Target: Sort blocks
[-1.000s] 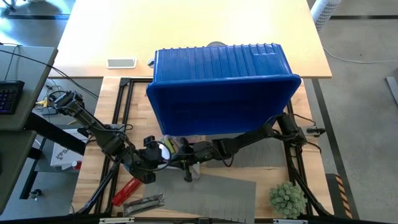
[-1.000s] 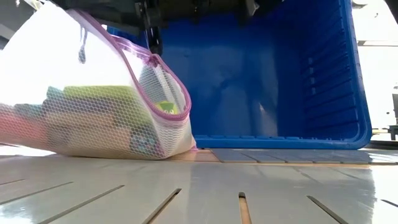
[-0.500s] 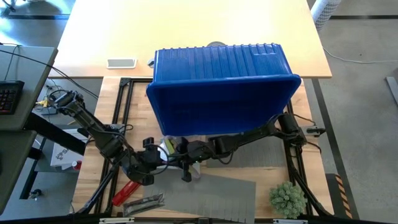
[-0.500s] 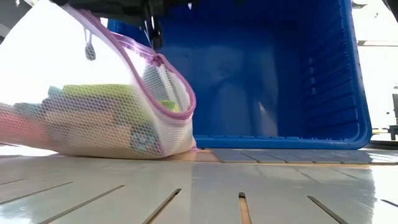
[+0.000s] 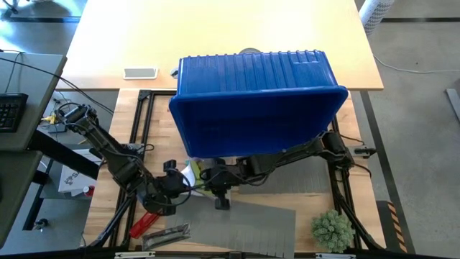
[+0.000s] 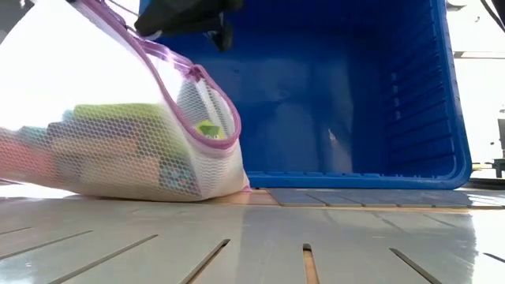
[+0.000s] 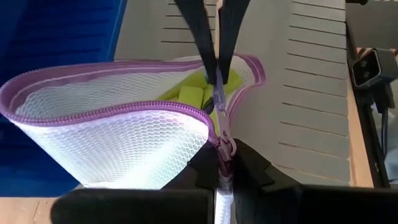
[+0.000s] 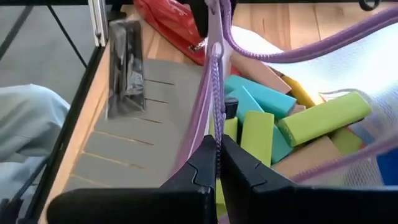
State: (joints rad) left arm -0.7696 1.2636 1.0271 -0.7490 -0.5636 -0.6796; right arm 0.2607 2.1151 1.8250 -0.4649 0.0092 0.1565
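Change since earlier: we are seeing the left gripper [image 5: 171, 188] drifting a little toward the table's near edge while the right gripper [image 5: 215, 178] is shifting away to the right; in the low view the bag's mouth is keeping nearly the same shape and height
Progress: we are judging the sort as barely begun; no block is lying out on the grey mat [image 5: 251, 223] and none is showing in the blue bin [image 5: 251, 108]
Blocks: they are all still sitting inside the white mesh bag [image 6: 118, 142]; in the right wrist view we are making out teal blocks [image 8: 261, 102], a lime block [image 8: 323, 118] and tan ones heaped together
Bag: it is resting on the table just in front of the tipped blue bin, its purple zipper edge [image 7: 112, 112] gaping open
Left claw: we are seeing it clenched on the zipper end, pinching the purple tape beside the pull
Right claw: it is clamped on the zipper pull's cord, which is running up from between its fingers
Left to do: we are reckoning the blocks must come out before any grouping by colour
Nearby: the red tool [image 5: 144, 219] is lying close to the left arm
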